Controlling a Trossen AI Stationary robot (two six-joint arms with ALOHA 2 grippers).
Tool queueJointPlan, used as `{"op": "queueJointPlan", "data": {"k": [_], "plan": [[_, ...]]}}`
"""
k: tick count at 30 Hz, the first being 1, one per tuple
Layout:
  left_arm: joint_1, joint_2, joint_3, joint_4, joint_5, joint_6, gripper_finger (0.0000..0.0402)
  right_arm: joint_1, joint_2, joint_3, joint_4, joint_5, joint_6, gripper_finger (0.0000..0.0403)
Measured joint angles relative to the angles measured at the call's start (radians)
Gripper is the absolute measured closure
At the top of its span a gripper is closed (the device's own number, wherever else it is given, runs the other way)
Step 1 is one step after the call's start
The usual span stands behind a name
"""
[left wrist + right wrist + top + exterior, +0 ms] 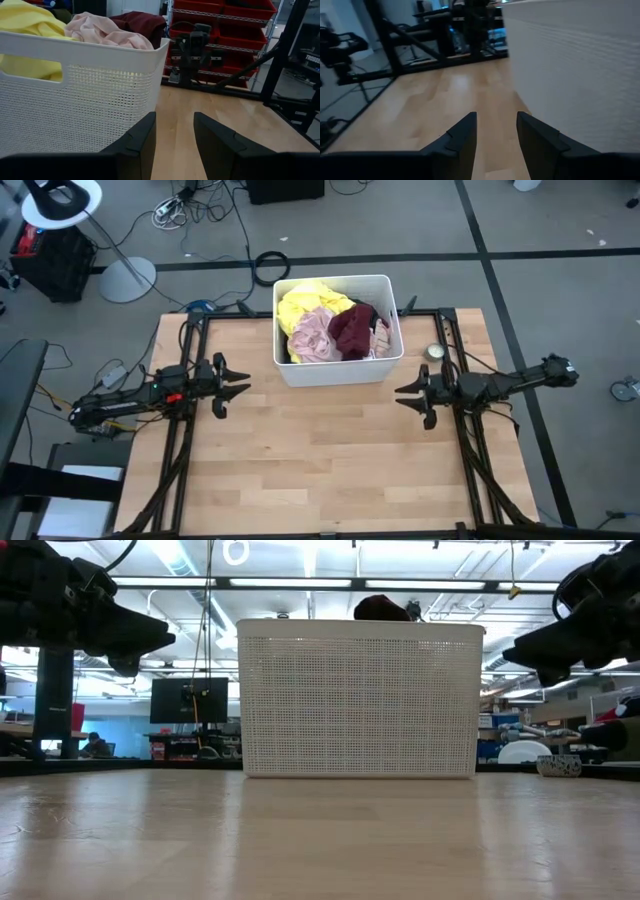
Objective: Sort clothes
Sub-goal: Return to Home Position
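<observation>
The clothes lie heaped in a white bin [338,370] at the table's far middle: a yellow garment [298,310], a pale pink one [314,336] and a maroon one [352,328]. The maroon one pokes above the rim in the low view [381,608]. A striped bit [381,340] shows at the bin's right wall. My left gripper [245,383] hovers left of the bin, level and open, with nothing between its fingers [174,117]. My right gripper [400,393] hovers right of the bin's near corner, also open with nothing in it [496,116].
A small round container [435,353] stands on the table right of the bin. Black frame rails [190,430] run along both sides of the wooden top. Bare wood [330,460] stretches from the bin to the near edge.
</observation>
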Motion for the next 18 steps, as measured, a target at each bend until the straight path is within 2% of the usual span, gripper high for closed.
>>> {"op": "queueJointPlan", "data": {"k": [5, 9, 13, 18], "plan": [[0.000, 0.000, 0.000, 0.000, 0.000, 0.000, 0.0264, -0.078, 0.007, 0.009, -0.023, 0.021, -0.023, 0.0262], [0.000, 0.000, 0.000, 0.000, 0.000, 0.000, 0.0264, -0.133, 0.012, 0.052, -0.168, 0.075, -0.007, 0.0262], [0.000, 0.000, 0.000, 0.000, 0.000, 0.000, 0.0264, -0.161, 0.012, 0.081, -0.292, 0.086, -0.002, 0.0261], [0.000, 0.000, 0.000, 0.000, 0.000, 0.000, 0.0264, -0.176, 0.012, 0.090, -0.305, 0.087, -0.044, 0.0262]]}}
